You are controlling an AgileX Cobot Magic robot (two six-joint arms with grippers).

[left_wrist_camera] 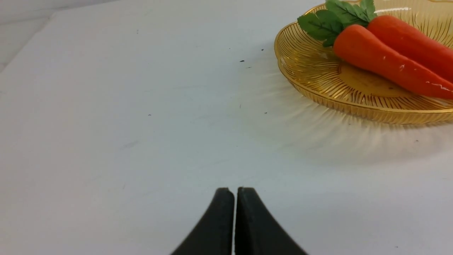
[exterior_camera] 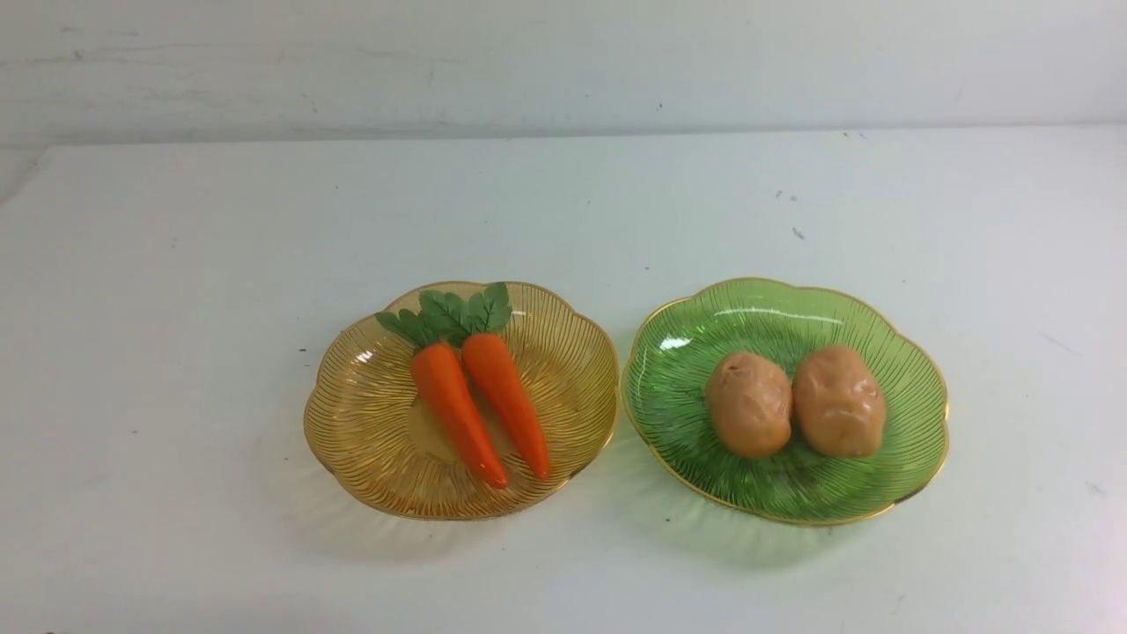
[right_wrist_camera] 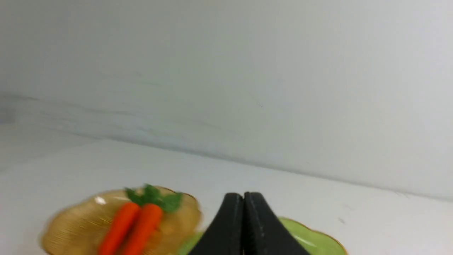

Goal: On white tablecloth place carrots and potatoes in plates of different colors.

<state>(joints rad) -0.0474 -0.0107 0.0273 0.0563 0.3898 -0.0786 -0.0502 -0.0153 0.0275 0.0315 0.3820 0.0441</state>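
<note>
carrots [exterior_camera: 475,398] in left plate [exterior_camera: 370,440], potatoes [exterior_camera: 792,403] in right plate [exterior_camera: 907,458]

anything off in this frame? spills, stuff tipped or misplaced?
Nothing stands out. Both carrots lie side by side inside the amber plate, both potatoes sit together in the green plate, and both plates rest flat on the white tablecloth. Only a few small dark specks mark the cloth.

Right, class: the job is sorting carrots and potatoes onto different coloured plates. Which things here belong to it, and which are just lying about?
Belonging:
carrots
potatoes
amber plate
green plate
white tablecloth

Lying about:
nothing else; only small dark specks on the cloth
</note>
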